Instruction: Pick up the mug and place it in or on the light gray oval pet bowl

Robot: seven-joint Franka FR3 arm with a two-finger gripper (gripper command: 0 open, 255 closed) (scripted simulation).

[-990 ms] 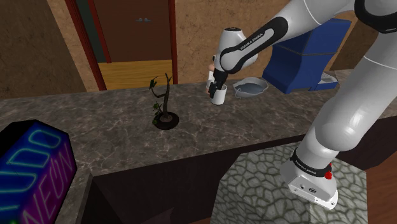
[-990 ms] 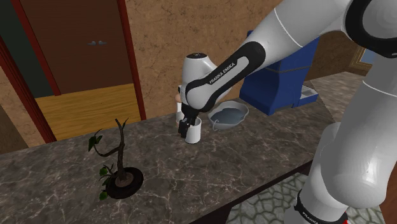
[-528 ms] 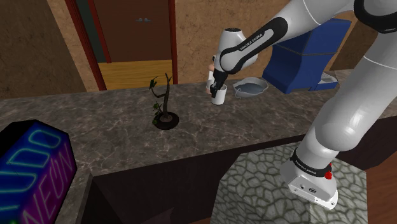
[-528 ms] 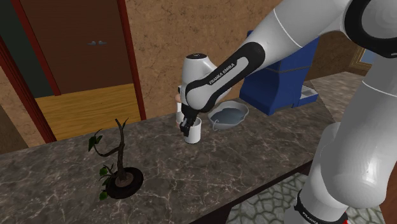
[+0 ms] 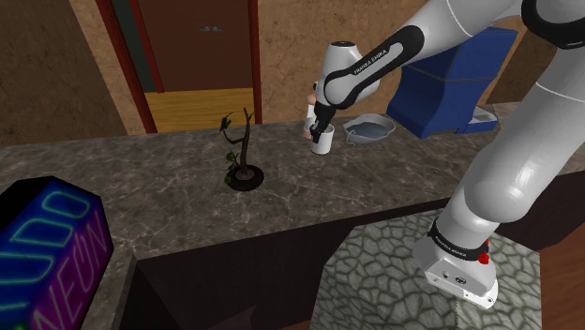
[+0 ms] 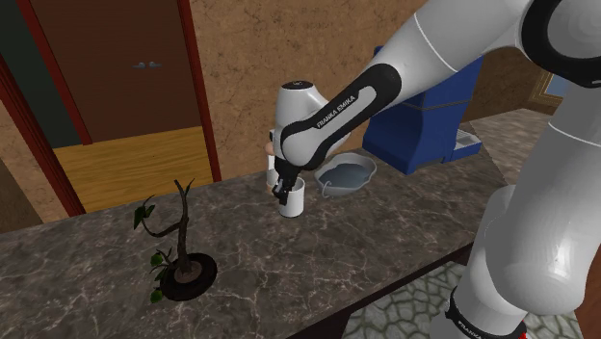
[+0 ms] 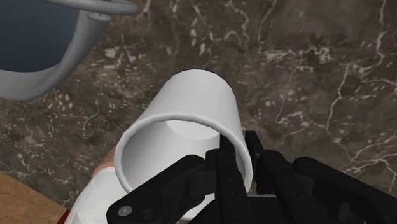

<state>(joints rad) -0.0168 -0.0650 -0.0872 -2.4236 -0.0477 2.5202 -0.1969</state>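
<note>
One stage looks complete: black two-finger gripper (image 7: 240, 153) clasps white cylindrical mug (image 7: 191, 105), centre frame; transfer to grey oval bowl (image 6: 345, 174), right of centre, remains.

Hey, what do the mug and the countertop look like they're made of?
The mug is drawn plain white, smooth and matte; possibly ceramic, but that stays open. The countertop looks like dark marble-like stone, going by its pale branching veins.

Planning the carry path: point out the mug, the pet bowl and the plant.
mug (image 6: 296, 202), second exterior view, its outer side wall.
pet bowl (image 6: 349, 173), second exterior view, its bare inside.
plant (image 6: 180, 229), second exterior view, its stem.
</note>
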